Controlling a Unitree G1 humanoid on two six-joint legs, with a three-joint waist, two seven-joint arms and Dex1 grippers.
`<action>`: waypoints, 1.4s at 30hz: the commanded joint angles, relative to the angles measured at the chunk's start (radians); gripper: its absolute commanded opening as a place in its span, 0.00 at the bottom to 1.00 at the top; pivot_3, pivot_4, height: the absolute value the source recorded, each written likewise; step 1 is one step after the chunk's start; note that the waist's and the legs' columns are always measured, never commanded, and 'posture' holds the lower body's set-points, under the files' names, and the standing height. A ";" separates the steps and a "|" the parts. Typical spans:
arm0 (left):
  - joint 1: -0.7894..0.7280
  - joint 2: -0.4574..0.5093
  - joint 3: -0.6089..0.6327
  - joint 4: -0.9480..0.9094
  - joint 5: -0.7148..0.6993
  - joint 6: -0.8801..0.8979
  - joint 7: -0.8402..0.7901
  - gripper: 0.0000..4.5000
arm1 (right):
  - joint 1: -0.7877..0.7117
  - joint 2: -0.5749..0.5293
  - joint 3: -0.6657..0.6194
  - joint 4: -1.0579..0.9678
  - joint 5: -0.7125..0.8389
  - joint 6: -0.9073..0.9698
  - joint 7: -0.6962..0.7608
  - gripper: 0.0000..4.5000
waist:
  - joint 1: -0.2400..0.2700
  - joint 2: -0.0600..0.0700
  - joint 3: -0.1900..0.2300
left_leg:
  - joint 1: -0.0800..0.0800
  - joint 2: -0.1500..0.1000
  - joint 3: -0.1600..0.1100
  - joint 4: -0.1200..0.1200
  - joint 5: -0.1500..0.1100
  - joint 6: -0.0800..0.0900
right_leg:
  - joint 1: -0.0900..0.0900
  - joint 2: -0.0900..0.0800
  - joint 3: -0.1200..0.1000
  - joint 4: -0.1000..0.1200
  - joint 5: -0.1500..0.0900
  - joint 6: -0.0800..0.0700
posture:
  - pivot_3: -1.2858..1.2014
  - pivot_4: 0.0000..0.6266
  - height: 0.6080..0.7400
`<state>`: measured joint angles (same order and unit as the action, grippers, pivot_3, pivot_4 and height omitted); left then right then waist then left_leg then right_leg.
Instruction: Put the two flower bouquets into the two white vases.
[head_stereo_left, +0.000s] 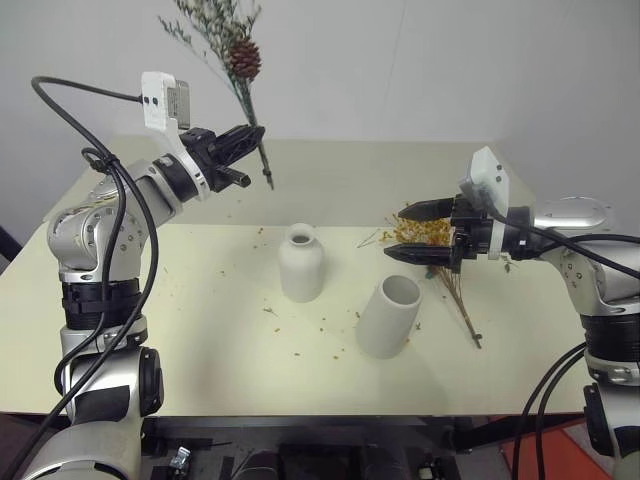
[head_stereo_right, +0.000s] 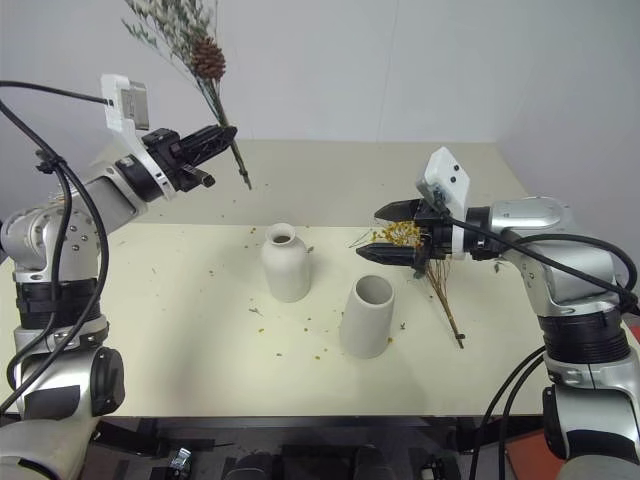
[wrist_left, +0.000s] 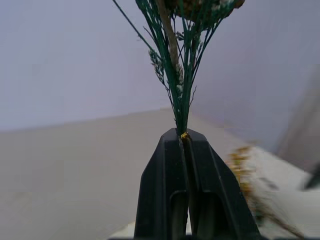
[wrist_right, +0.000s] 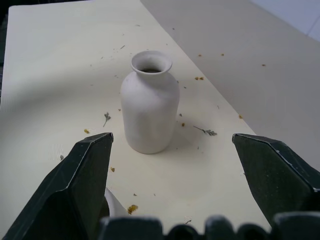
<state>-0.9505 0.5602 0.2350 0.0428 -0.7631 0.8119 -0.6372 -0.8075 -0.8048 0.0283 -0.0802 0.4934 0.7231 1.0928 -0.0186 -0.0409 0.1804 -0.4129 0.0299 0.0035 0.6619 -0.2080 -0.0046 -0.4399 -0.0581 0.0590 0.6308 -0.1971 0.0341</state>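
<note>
Left gripper is pinching the grey-green bouquet by its stems, up in the air. Right gripper hangs spread wide over the yellow bouquet lying on the surface, beside the cylinder vase and bottle vase.

Pale cream table against a plain light wall. Small dry yellow and grey-green plant crumbs scattered over the tabletop, densest near its middle. Black frame under the near edge.
</note>
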 joint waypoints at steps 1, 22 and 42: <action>0.032 0.020 -0.026 -0.064 -0.044 -0.034 -0.171 0.00 | -0.014 -0.001 -0.033 -0.013 0.000 -0.027 -0.011 1.00 | -0.002 0.000 0.000 | 0.000 0.000 0.000 0.000 0.000 0.000 | 0.000 0.000 0.000 0.000 0.000 0.000 | 0.52 0.24 1.00; 0.129 -0.029 -0.184 0.017 0.235 -0.304 -0.278 0.00 | 0.015 0.008 -0.063 -0.058 0.026 -0.008 -0.053 1.00 | 0.000 0.000 0.000 | 0.002 0.000 0.000 0.000 0.000 0.000 | 0.001 0.001 0.000 0.000 0.000 0.000 | 0.52 0.24 1.00; 0.229 -0.039 -0.175 -0.063 0.256 -0.265 -0.217 0.44 | 0.029 0.006 -0.065 -0.071 0.046 -0.005 -0.064 1.00 | 0.000 0.000 0.000 | 0.002 0.001 0.000 0.000 0.000 0.000 | 0.001 0.001 0.000 0.000 0.000 0.000 | 0.52 0.24 1.00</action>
<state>-0.7110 0.5091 0.0330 0.0266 -0.5079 0.5481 -0.8670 -0.7741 -0.7912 0.0046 -0.1200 0.5261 0.7228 1.0329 -0.0191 -0.0409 0.1804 -0.4111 0.0309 0.0035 0.6619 -0.2080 -0.0044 -0.4387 -0.0573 0.0591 0.6305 -0.1971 0.0341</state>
